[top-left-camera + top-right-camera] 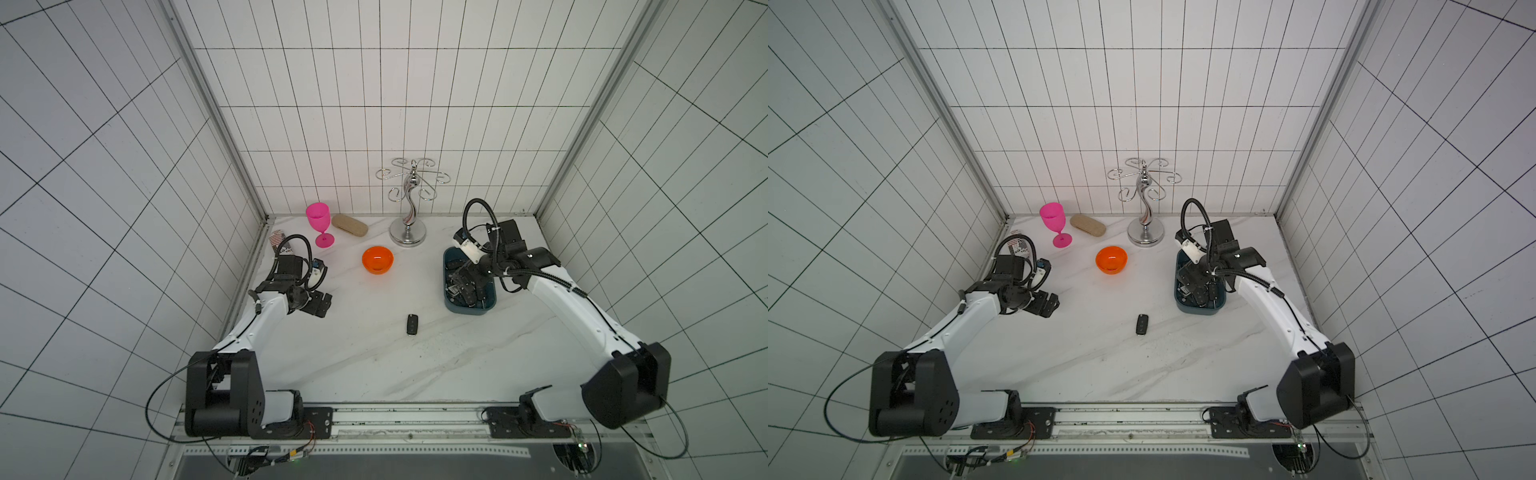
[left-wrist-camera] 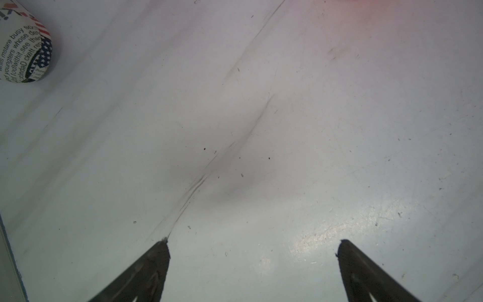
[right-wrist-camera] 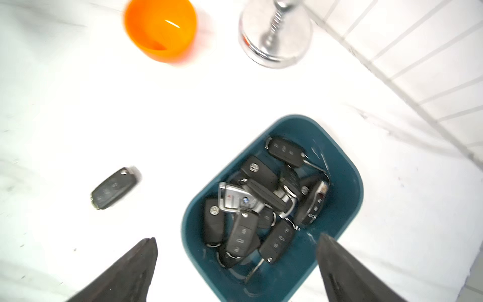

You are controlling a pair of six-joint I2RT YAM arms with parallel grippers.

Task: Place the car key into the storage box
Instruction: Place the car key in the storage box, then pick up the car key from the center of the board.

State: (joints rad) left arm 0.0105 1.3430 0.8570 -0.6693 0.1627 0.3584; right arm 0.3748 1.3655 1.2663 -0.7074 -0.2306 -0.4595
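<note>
Right gripper [image 3: 238, 237] hangs wide open and empty over the box [image 3: 298, 125], left gripper [image 2: 253, 243] likewise over bare bench [image 2: 313, 130]; the key [image 1: 412, 324] lies on the bench near the box, where closing jaws could skid it or clip the rim.

orange bowl [image 1: 377, 259], pink goblet [image 1: 319, 224] upright, tan case [image 1: 350, 225] beside it, chrome hook stand [image 1: 408, 235], newsprint-patterned case [image 2: 24, 52] by wall

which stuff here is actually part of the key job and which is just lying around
Job: loose car key; storage box, already holding several keys; right gripper, open above it.
Lying about: orange bowl; pink goblet; chrome stand; tan case; printed item.
</note>
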